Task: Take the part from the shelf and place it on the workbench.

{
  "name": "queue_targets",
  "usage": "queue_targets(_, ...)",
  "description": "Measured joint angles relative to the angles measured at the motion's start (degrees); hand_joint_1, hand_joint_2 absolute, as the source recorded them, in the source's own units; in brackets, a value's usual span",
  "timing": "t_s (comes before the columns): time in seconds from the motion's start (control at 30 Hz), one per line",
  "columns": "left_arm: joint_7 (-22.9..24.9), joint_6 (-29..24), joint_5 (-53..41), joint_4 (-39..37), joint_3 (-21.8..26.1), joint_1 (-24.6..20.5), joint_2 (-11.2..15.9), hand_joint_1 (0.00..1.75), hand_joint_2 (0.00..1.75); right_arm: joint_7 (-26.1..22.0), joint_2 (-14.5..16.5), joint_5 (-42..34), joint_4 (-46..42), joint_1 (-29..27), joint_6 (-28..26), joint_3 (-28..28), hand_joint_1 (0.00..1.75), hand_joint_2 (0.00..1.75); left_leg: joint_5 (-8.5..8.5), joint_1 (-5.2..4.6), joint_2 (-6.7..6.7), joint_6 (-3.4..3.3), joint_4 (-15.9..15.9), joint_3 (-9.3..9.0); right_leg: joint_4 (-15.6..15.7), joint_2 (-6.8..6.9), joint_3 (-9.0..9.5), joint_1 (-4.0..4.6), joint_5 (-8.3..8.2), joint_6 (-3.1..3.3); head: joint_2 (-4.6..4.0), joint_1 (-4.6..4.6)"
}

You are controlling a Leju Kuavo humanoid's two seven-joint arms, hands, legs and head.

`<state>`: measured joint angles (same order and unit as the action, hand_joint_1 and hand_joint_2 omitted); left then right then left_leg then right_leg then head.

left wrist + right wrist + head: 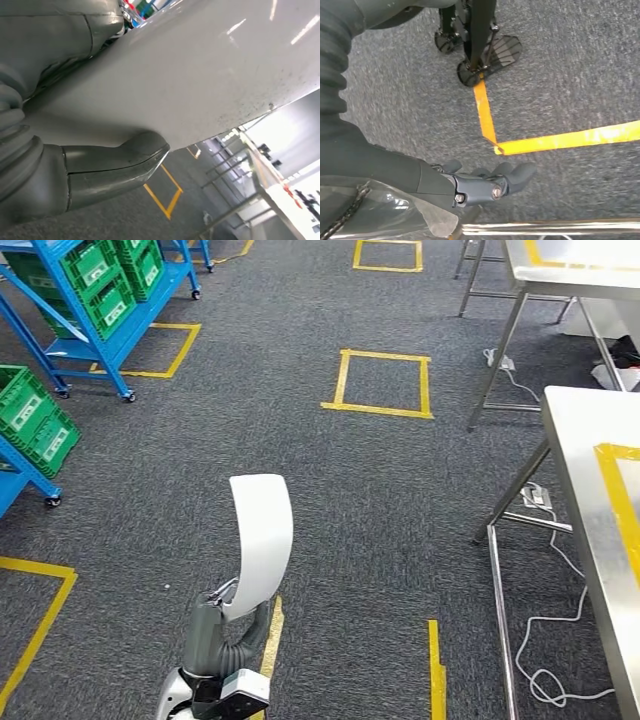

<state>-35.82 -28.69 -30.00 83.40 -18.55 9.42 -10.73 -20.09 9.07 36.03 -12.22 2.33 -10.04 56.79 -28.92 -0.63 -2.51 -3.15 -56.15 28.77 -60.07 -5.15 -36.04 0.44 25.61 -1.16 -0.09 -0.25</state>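
Standing upright in the left hand [215, 625], the part [260, 540], a curved white panel, is gripped at its lower edge, thumb [113, 167] pressed against its face; the right hand [486, 182] hangs holding nothing, fingers loosely extended over the carpet; the workbench [585, 455] lies well apart to the right; such a low grip could let the panel tip or slip while walking.

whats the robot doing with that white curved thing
The robot's left hand holds a white curved part upright out in front of it, over grey carpet marked with yellow tape. The blue shelves with green bins stand off to its left, and a steel workbench is to its right. The part is not on the workbench yet. The right hand holds nothing.
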Motion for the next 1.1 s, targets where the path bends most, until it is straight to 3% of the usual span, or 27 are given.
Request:
queue_targets(0.07,-0.05,0.01,-0.01,0.01,0.09,0.00,-0.09,1.75,1.75,-0.03,-0.07,0.04,0.00,0.13,-0.01,0.01,0.00,1.75,0.10,0.14,1.59,0.02,0.32,-0.32,-4.93,2.99,-2.69,-0.11,3.09,-0.61,0.00,0.36)
queue_targets(0.13,-0.08,0.01,-0.01,0.01,0.21,0.08,-0.09,1.75,1.75,-0.06,-0.07,0.10,0.00,0.31,0.01,0.01,0.00,1.75,-0.11,0.22,3.40,0.23,0.29,-0.37,-11.66,4.36,-6.13,-0.75,6.04,-1.36,0.00,0.46)
queue_targets(0.17,-0.09,0.00,-0.01,0.01,0.27,0.11,-0.09,1.75,1.75,-0.07,-0.08,0.12,0.00,0.27,0.01,0.02,0.00,1.75,-0.31,0.34,4.26,0.46,0.28,-0.47,-13.32,4.67,-7.00,-1.12,6.36,-1.70,0.00,0.47)
queue_targets(0.2,-0.09,-0.01,-0.01,0.01,0.31,0.11,-0.09,1.75,1.75,-0.07,-0.08,0.15,0.00,0.16,0.01,0.02,0.00,1.75,-0.58,0.53,5.06,0.76,0.27,-0.71,-12.94,4.99,-6.78,-1.50,5.65,-2.06,0.00,0.47)
queue_targets(0.23,-0.09,-0.01,-0.01,0.01,0.34,0.11,-0.11,1.75,1.75,-0.08,-0.09,0.21,-0.01,0.03,0.00,0.03,0.00,1.75,-0.91,0.78,5.80,1.14,0.26,-1.11,-10.40,5.48,-5.41,-1.87,4.01,-2.40,0.00,0.48)
queue_targets(0.27,-0.09,-0.02,-0.01,0.01,0.36,0.11,-0.12,1.75,1.75,-0.08,-0.09,0.32,-0.01,-0.06,-0.02,0.04,0.00,1.75,-1.33,1.01,6.49,1.59,0.24,-1.62,-6.62,6.42,-3.39,-2.18,2.12,-2.80,0.00,0.49)
queue_targets(0.3,-0.09,-0.03,-0.01,0.02,0.40,0.12,-0.13,1.75,1.75,-0.09,-0.06,0.51,-0.01,-0.04,-0.07,0.04,0.00,1.75,-1.80,1.15,7.17,2.12,0.19,-2.19,-2.95,7.63,-1.57,-2.12,1.35,-3.12,0.00,0.61)
queue_targets(0.37,-0.10,-0.06,-0.02,0.06,0.50,0.09,-0.15,1.75,1.75,-0.09,0.02,1.21,-0.01,0.18,-0.33,0.03,0.00,1.75,-2.85,0.97,8.49,3.10,0.21,-2.99,0.99,9.19,0.65,-1.75,1.39,-2.13,0.00,0.73)
queue_targets(0.43,-0.13,-0.08,-0.04,0.10,0.61,0.05,-0.16,1.75,1.75,-0.09,0.06,1.91,0.00,0.12,-0.69,0.00,0.00,1.75,-3.31,0.86,9.24,3.83,0.07,-3.60,1.17,8.35,1.17,-1.53,1.92,-0.27,0.00,0.54)
queue_targets(0.5,-0.19,-0.09,-0.04,0.17,0.69,0.01,-0.16,1.75,1.75,-0.08,0.06,2.18,-0.02,-0.23,-0.95,-0.01,0.00,1.75,-2.85,1.30,7.39,4.30,-2.73,-2.70,1.16,6.94,1.76,-1.56,2.15,0.65,0.00,0.35)
queue_targets(0.57,-0.25,-0.11,-0.04,0.25,0.79,0.09,-0.16,1.75,1.75,-0.08,0.05,2.47,-0.02,-0.30,-1.10,-0.04,0.00,1.75,-3.61,1.58,4.39,4.36,-9.81,1.56,1.22,5.55,2.75,-1.46,2.87,1.40,0.00,0.24)
queue_targets(0.63,-0.39,-0.15,-0.07,0.27,0.95,0.30,-0.16,1.75,1.75,-0.07,0.06,3.36,-0.02,-0.27,-1.31,-0.19,0.00,1.75,-6.99,1.45,3.18,4.08,-16.91,7.03,1.25,3.80,4.04,-1.18,4.02,1.91,0.00,0.14)
queue_targets(0.7,-0.64,-0.22,-0.14,0.36,1.12,0.42,-0.16,1.75,1.75,0.01,0.05,4.54,-0.02,-0.43,-1.58,-0.51,0.00,1.75,-9.52,1.04,2.87,3.42,-18.60,10.47,1.28,1.93,5.96,-0.78,5.42,2.21,0.00,0.14)
queue_targets(0.73,-0.73,-0.25,-0.20,0.47,1.19,0.43,-0.17,1.75,1.75,0.05,0.05,5.01,-0.02,-0.50,-1.69,-0.72,0.00,1.75,-8.99,0.73,2.56,2.94,-17.03,11.10,1.30,1.01,7.12,-0.61,6.20,2.27,0.00,0.15)
queue_targets(0.77,-0.76,-0.27,-0.28,0.64,1.26,0.43,-0.18,1.75,1.75,0.10,0.05,5.41,-0.02,-0.56,-1.76,-0.93,0.00,1.75,-6.60,0.37,1.86,2.44,-14.27,11.21,1.35,0.19,8.09,-0.52,7.01,2.30,0.00,0.16)
queue_targets(0.83,-0.78,-0.36,-0.51,1.02,1.44,0.55,-0.19,1.75,1.75,0.28,0.14,6.21,0.03,-0.51,-1.79,-1.30,0.00,1.75,0.96,-0.46,-0.82,1.55,-7.90,11.38,1.41,-1.42,9.57,-0.48,8.54,2.12,-0.01,0.08)
queue_targets(0.87,-0.79,-0.43,-0.64,1.29,1.58,0.71,-0.23,1.75,1.75,0.40,0.20,6.62,0.06,-0.45,-1.76,-1.51,0.00,1.75,3.96,-0.77,-1.99,1.34,-5.73,11.36,1.65,-2.22,10.04,-0.48,9.31,2.05,-0.02,0.06)
queue_targets(0.9,-0.80,-0.51,-0.74,1.61,1.74,0.77,-0.32,1.75,1.75,0.50,0.25,6.98,0.09,-0.42,-1.74,-1.73,0.00,1.75,5.41,-0.96,-2.61,1.28,-4.43,11.25,1.50,-2.88,10.63,-0.45,9.58,1.95,-0.02,0.07)
queue_targets(0.93,-0.81,-0.56,-0.85,1.99,1.89,0.68,-0.45,1.75,1.75,0.58,0.26,7.25,0.09,-0.43,-1.72,-1.96,0.00,1.75,5.32,-1.05,-2.43,1.16,-3.91,10.70,1.07,-3.39,10.91,-0.41,9.49,1.80,-0.01,0.07)
queue_targets(0.97,-0.82,-0.59,-0.96,2.38,2.00,0.49,-0.63,1.75,1.75,0.63,0.17,7.39,0.07,-0.51,-1.71,-2.14,0.00,1.75,5.02,-1.01,-1.87,1.10,-3.60,9.88,-0.03,-3.03,10.79,-0.33,9.09,1.69,0.00,0.15)
queue_targets(1.0,-0.84,-0.61,-1.04,2.70,2.11,0.25,-0.80,1.75,1.75,0.67,0.09,7.49,0.05,-0.54,-1.71,-2.30,0.00,1.75,4.53,-0.98,-1.20,0.91,-3.34,8.96,-2.24,-1.60,10.04,-0.19,8.20,1.47,0.01,0.26)
queue_targets(1.07,-0.87,-0.62,-1.14,3.13,2.34,0.16,-1.04,1.75,1.75,0.71,-0.07,7.58,0.02,-0.31,-1.72,-2.53,0.00,1.75,3.27,-0.94,0.36,0.49,-3.12,7.00,-8.41,2.33,5.97,0.06,7.70,1.02,0.01,0.43)
queue_targets(1.1,-0.89,-0.63,-1.14,3.25,2.47,0.24,-1.09,1.75,1.75,0.70,-0.07,7.62,0.02,-0.17,-1.71,-2.62,0.00,1.75,2.34,-0.94,1.18,0.36,-3.12,6.05,-11.51,3.85,3.31,0.12,8.69,0.80,0.00,0.51)
